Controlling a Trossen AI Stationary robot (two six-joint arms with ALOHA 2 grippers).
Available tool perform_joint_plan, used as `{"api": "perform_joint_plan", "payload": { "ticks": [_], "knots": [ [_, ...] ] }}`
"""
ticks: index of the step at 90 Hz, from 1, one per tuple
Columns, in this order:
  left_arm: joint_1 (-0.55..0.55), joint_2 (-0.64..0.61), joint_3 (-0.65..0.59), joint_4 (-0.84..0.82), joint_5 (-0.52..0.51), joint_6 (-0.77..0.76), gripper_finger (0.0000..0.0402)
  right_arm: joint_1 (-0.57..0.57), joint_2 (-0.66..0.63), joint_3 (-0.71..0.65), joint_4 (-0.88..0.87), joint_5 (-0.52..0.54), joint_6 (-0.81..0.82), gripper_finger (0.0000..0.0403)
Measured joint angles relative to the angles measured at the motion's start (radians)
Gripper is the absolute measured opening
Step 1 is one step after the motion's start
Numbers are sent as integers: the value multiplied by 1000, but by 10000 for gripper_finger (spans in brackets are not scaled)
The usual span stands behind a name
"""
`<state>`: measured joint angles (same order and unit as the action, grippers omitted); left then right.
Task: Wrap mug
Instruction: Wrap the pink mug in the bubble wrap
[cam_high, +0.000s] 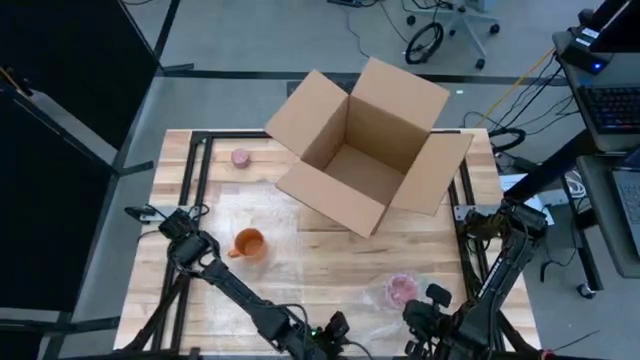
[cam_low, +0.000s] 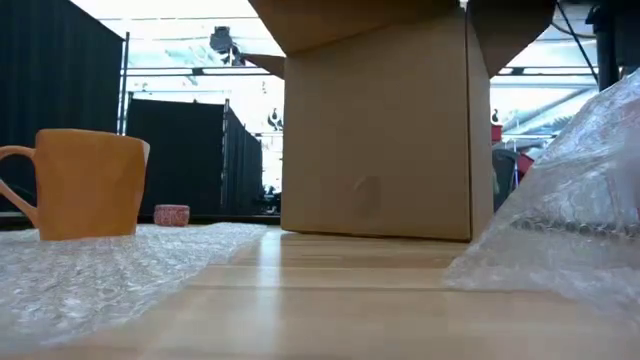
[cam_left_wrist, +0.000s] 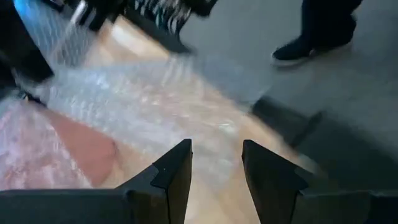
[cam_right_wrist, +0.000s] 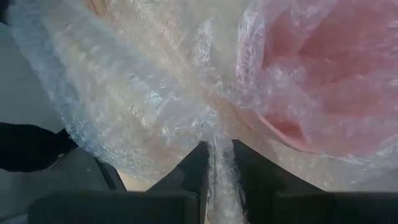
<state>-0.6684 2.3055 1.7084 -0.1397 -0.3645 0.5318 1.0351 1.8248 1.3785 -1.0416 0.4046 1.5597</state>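
We find the orange ceramic mug (cam_high: 249, 243) standing upright on the left half of the pale wooden slatted table (cam_high: 330, 262), handle to the left, on a clear sheet of bubble wrap (cam_low: 90, 275) spread flat beneath it. Nothing is folded over the mug. The large open brown cardboard box (cam_high: 368, 150) sits at the far middle of the table, flaps out. A small pink round object (cam_high: 240, 157) lies near the far left corner, well apart from the mug.

At the near right, a pink item bundled in bubble wrap (cam_high: 401, 290) rests on the table. The right hand (cam_right_wrist: 219, 163) is beside it at the near edge, fingers narrowed onto a pinched fold of that clear wrap (cam_right_wrist: 221, 180).

The left hand (cam_left_wrist: 216, 163) hangs at the near edge around the middle, fingers moderately apart and holding nothing (wrap lies below it). A person's dark shoe (cam_left_wrist: 297, 48) shows on the floor beyond.
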Motion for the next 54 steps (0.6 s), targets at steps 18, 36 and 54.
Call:
{"api": "perform_joint_plan", "payload": {
  "ticks": [18, 36, 54],
  "knots": [
    [12, 11, 0, 83, -38, 58, 131, 0, 0, 0, 0, -1, 4, 47],
    [8, 13, 0, 292, -88, 53, 131, 0, 0, 0, 1, -14, -13, 47],
    [10, 13, 1, 291, -98, 46, 131, 0, 0, 0, 31, -18, -89, 49]
  ]
}}
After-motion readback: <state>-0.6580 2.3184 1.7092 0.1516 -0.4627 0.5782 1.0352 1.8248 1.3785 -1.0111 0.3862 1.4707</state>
